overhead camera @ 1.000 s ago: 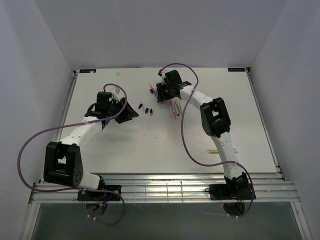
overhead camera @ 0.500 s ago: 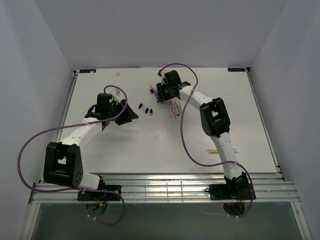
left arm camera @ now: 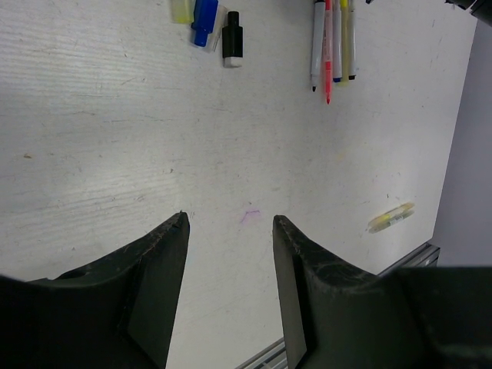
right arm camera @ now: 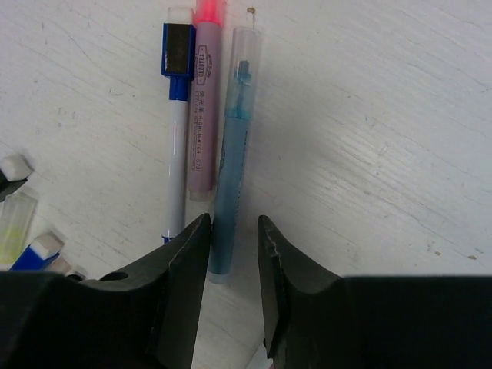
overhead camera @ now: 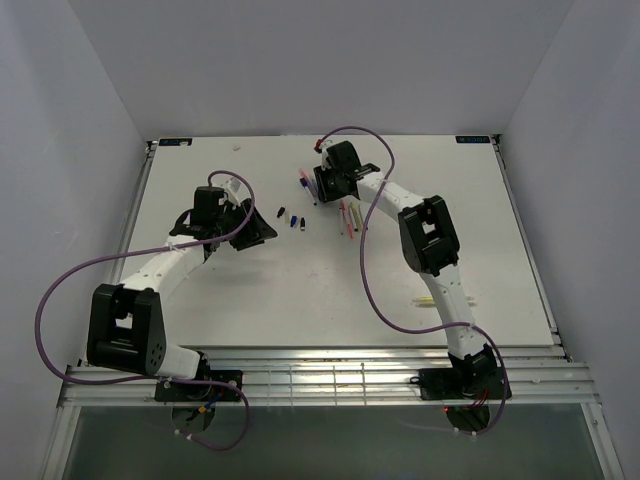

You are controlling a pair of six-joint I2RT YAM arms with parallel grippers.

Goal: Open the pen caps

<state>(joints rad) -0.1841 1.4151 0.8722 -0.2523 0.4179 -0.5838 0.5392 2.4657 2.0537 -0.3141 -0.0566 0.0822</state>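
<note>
Four loose pen caps lie mid-table: black [overhead camera: 279, 213], yellow [overhead camera: 291, 220], blue and another black. In the left wrist view three of them sit at the top edge as yellow [left arm camera: 182, 9], blue [left arm camera: 204, 15] and black [left arm camera: 232, 37]. My left gripper [overhead camera: 258, 231] [left arm camera: 231, 221] is open and empty, just left of them. My right gripper [overhead camera: 320, 186] [right arm camera: 234, 221] is open over three pens lying side by side: a blue pen [right arm camera: 231, 165] with a clear cap, a pink pen [right arm camera: 204, 100] and a white pen [right arm camera: 177, 123] with a blue cap. The blue pen's lower end lies between the jaws.
More pens [overhead camera: 348, 218] [left arm camera: 332, 38] lie in a row right of the caps. A yellow pen [overhead camera: 432, 300] [left arm camera: 390, 217] lies alone by the right arm. The table's near edge has a metal rail [overhead camera: 320, 380]. Caps also show at the left edge of the right wrist view [right arm camera: 15, 227].
The left gripper has stayed almost still. The right wrist has moved only a little over the pens. Nothing was taken hold of.
</note>
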